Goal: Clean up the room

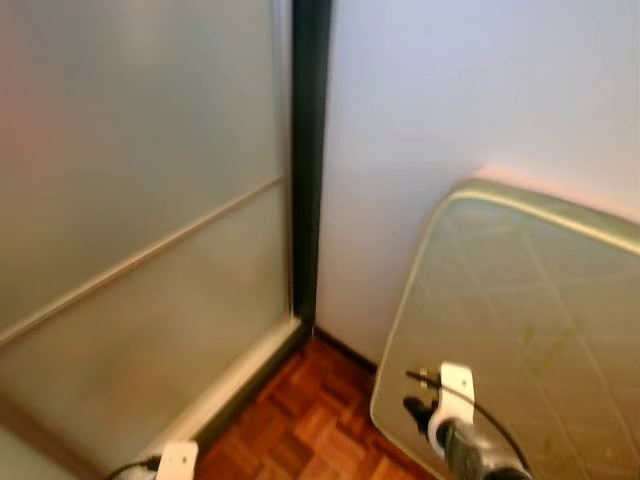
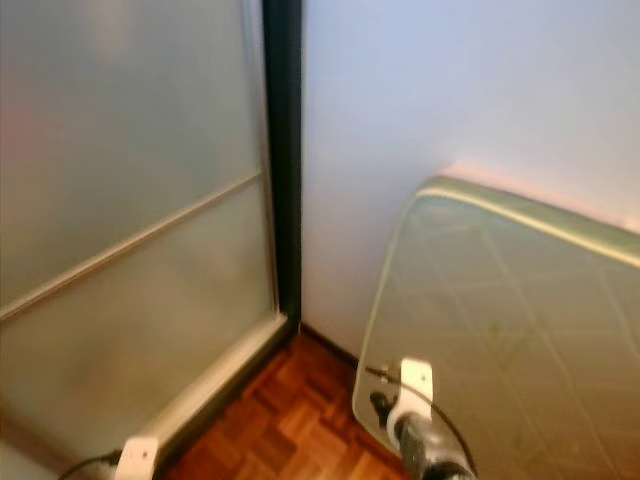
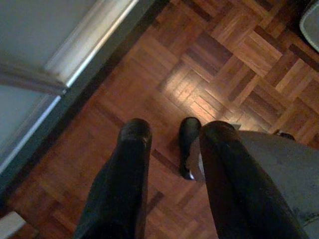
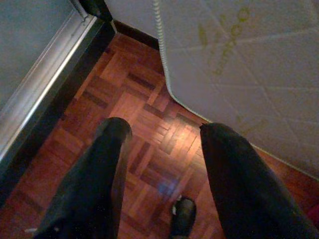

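Observation:
I face a room corner. A quilted pale-green mattress leans at the right, and its rounded corner hangs over the parquet floor. Both arms hang low. My left gripper is open above bare parquet beside the door track, with nothing between its fingers. My right gripper is open too, holding nothing, over the floor just short of the mattress corner. The right wrist's white camera mount shows in front of the mattress.
A frosted glass sliding door with a dark frame fills the left, and its pale track runs along the floor. A white wall stands behind the mattress. A small black rounded shape rests on the parquet under the grippers.

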Tool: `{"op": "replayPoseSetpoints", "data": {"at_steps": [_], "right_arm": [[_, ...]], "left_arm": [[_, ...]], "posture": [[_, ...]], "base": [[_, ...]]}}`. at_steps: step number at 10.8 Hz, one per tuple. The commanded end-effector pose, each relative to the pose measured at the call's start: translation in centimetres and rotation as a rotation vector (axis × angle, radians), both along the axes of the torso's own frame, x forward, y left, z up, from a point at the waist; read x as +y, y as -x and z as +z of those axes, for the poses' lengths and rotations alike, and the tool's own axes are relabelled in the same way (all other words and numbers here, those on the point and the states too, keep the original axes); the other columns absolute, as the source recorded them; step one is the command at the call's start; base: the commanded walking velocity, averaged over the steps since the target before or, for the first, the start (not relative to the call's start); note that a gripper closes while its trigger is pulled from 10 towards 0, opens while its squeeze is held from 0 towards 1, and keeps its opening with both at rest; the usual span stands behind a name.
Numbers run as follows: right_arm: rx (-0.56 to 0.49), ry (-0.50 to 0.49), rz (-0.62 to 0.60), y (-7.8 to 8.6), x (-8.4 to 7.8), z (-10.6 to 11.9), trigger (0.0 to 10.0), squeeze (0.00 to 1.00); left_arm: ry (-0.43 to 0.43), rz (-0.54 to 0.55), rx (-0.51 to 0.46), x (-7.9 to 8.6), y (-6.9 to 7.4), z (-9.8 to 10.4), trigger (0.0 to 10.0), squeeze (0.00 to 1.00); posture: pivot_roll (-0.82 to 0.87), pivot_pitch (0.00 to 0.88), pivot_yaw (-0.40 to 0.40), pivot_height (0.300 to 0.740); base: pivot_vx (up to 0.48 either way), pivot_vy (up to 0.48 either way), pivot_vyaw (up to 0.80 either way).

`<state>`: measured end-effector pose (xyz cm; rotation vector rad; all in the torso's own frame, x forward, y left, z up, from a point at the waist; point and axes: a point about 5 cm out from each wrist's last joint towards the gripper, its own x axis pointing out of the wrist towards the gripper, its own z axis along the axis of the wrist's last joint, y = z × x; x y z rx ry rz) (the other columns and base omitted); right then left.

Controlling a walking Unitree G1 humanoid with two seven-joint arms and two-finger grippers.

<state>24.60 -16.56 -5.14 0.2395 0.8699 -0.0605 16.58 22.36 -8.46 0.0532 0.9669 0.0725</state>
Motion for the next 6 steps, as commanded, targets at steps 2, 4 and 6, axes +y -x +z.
{"op": "replayPoseSetpoints", "data": {"at_steps": [2, 4, 6], "right_arm": [[-0.034, 0.018, -0.111, 0.2, -0.5, -0.1, 10.0, 0.0], [-0.079, 0.05, -0.196, 0.9, -1.0, -0.3, 10.0, 0.0], [-0.113, 0.102, -0.166, 1.9, -1.5, -0.7, 10.0, 0.0]], "left_arm": [[-0.043, -0.014, 0.002, 0.4, 0.5, -0.1, 10.0, 0.0], [-0.064, 0.011, -0.014, 0.3, 1.4, -0.4, 10.0, 0.0], [-0.067, 0.028, -0.009, 0.1, 2.8, -0.9, 10.0, 0.0]], "posture": [[0.2, 0.031, -0.001, 0.74], [0.19, 0.037, -0.002, 0.74], [0.16, 0.056, -0.017, 0.74]], "base": [[0.0, 0.0, 0.0], [0.0, 0.0, 0.0], [0.0, 0.0, 0.0]]}}
